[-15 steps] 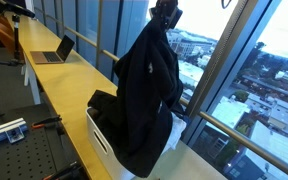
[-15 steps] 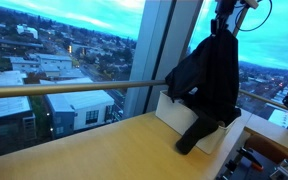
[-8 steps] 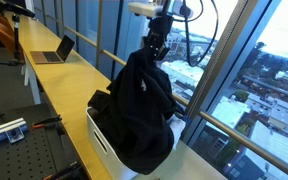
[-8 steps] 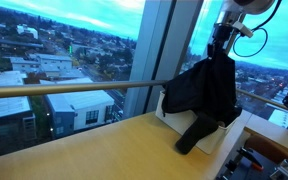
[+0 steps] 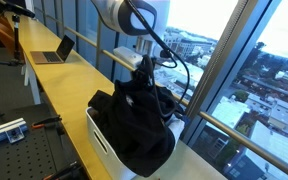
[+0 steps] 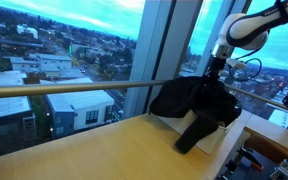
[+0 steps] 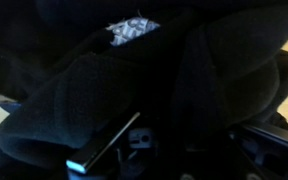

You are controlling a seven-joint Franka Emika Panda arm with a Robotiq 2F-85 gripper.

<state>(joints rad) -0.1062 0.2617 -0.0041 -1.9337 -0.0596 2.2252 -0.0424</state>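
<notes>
Wrist view shows black jacket [image 7: 214, 70] close; exterior views add the white bin [image 5: 99, 136].

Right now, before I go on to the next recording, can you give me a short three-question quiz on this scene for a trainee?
1. True or false: the black garment lies spread flat on the wooden counter, clear of the white bin.
2. What stands farther along the counter? A) open laptop B) kettle C) desk lamp
3. What is the tool closed on?
Key: 1 false, it is heaped in the bin, with one part hanging over the wall; 2 A; 3 the black garment.
</notes>
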